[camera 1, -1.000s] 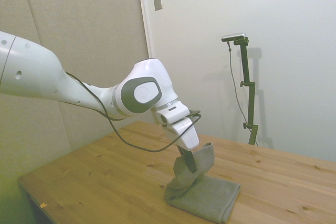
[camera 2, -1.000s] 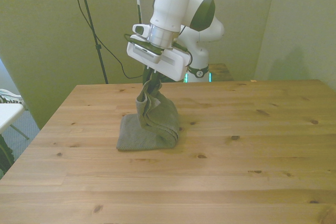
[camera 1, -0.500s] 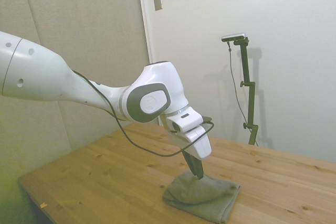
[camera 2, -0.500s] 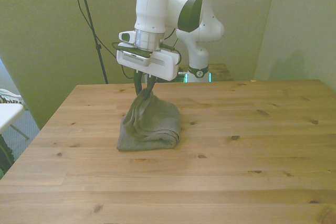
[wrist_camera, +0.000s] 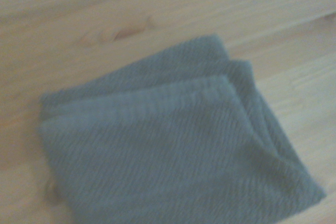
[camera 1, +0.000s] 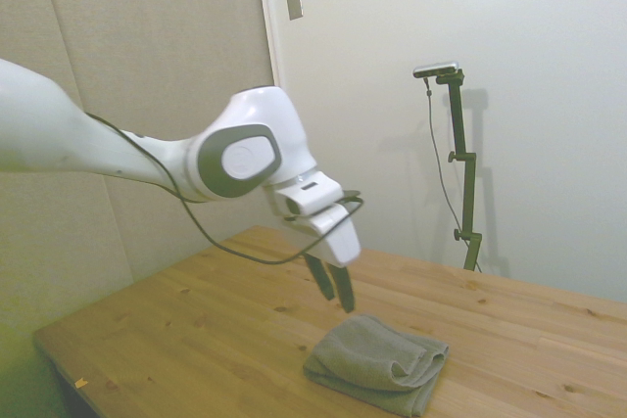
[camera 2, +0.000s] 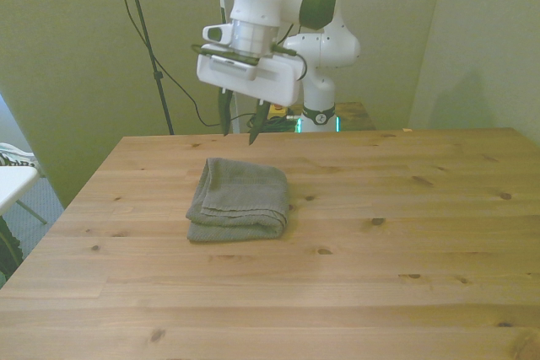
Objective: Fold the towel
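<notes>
Folding looks almost done, or maybe all done. The grey towel (camera 2: pixel 239 200) lies flat on the wooden table (camera 2: pixel 405 242), toward the front view's left and a bit nearer the table's far edge. It is folded over into a small, thick stack. In the wrist view the towel (wrist_camera: pixel 173 156) shows layers on top of each other, and the edges do not line up quite neatly; one corner sticks out past the others.

The gripper (camera 2: pixel 239 134) hangs in the air above the far side of the towel and does not touch it. Its two dark fingers (camera 1: pixel 345 291) are fairly wide apart, and they hold nothing.

I think the fold is made and the towel is let go. What may be left is only to tidy the edges, or to fold once more if a smaller stack is wanted. I cannot tell which.
</notes>
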Motion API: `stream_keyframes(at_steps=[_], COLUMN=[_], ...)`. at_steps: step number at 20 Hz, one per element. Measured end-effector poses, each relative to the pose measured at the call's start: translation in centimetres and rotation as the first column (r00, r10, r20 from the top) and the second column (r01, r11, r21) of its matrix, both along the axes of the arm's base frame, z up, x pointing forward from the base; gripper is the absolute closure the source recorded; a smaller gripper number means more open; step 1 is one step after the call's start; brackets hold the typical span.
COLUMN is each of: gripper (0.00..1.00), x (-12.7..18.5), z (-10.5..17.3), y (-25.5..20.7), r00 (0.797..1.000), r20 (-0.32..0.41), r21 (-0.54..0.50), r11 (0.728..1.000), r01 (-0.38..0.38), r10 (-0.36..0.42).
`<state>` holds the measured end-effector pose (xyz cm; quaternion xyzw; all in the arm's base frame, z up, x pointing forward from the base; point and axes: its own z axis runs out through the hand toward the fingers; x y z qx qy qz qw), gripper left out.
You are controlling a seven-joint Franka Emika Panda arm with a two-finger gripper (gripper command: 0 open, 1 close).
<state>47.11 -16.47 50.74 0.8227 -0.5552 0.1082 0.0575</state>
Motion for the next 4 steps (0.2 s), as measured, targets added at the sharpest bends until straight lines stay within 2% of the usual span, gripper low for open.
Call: stream_keyframes(at_steps=[4], gripper=[0.00], x=[-5.8], z=[0.6], y=[6.3], r00=[0.991], r20=[-0.015], r21=[0.098], r11=[0.986], r01=[-0.133], r10=[0.135])
